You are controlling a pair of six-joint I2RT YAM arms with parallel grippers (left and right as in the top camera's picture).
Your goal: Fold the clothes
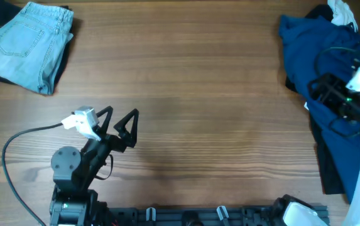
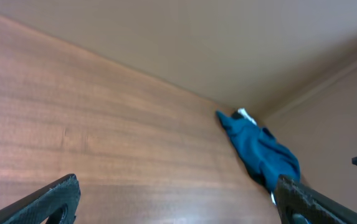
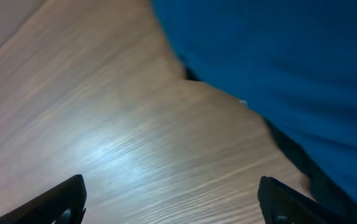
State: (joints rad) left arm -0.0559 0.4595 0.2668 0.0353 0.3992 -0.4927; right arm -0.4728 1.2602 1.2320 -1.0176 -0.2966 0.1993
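The clothes, a deep teal-blue shirt [image 1: 315, 50], lie crumpled in a heap at the table's right edge. The left wrist view shows the shirt [image 2: 259, 149] far off; the right wrist view has it [image 3: 278, 68] close, filling the upper right. My right gripper [image 1: 318, 93] hangs over the shirt's left border. Its jaws stand wide open around bare wood [image 3: 172, 190], and the right fingertip [image 3: 278, 193] is next to the cloth's edge. My left gripper [image 1: 120, 122] rests open near the front left, far from the shirt, with nothing between its fingers [image 2: 177, 186].
Pale-blue denim jeans [image 1: 26, 44] lie folded in the far left corner. A white garment with black cloth [image 1: 338, 11] pokes out behind the shirt at the far right. A black cable [image 1: 16, 141] loops by the left arm's base.
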